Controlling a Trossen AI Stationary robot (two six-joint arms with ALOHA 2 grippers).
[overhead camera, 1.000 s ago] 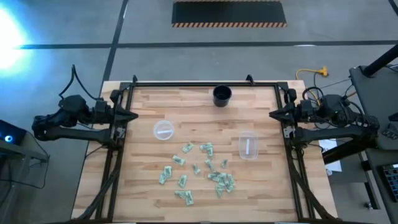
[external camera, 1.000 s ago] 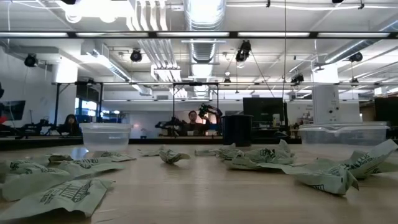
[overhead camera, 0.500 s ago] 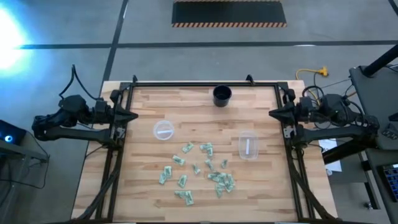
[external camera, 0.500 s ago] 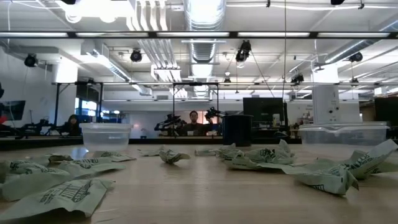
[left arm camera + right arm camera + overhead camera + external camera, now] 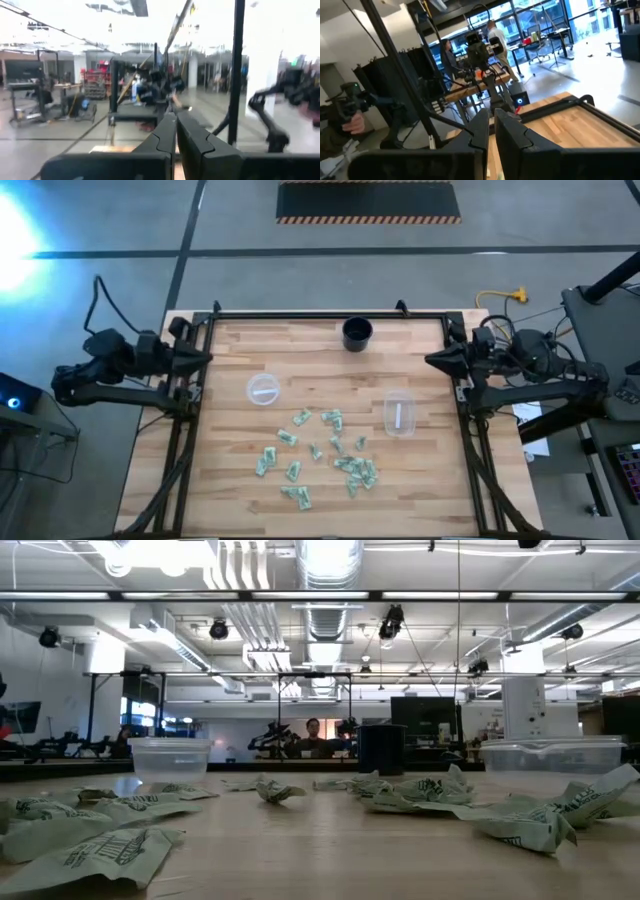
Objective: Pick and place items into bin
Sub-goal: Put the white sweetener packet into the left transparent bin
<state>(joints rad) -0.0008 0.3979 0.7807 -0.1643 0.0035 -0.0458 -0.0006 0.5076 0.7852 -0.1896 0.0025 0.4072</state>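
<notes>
Several small pale green and white packets (image 5: 320, 448) lie scattered on the wooden table's near middle; in the low view they fill the foreground (image 5: 420, 792). A round clear tub (image 5: 263, 390) stands left of them and a rectangular clear tub (image 5: 399, 414) right of them. My left gripper (image 5: 209, 357) is shut, raised at the table's left edge. My right gripper (image 5: 429, 360) is shut, raised at the right edge. Both point inward over the table, far from the packets. The shut fingers show in the left wrist view (image 5: 176, 125) and the right wrist view (image 5: 491, 119).
A black cup (image 5: 357, 333) stands at the table's far middle. A black frame (image 5: 330, 313) runs along the table's far edge and sides. Bare wood lies between the grippers and the tubs. People (image 5: 492, 32) stand in the room beyond the table.
My left gripper has tipped its fingers upward at the table's left edge. My right gripper has moved a little out from the right edge toward the table's middle and tipped upward too. Both have stayed shut. The packets and tubs have not moved.
</notes>
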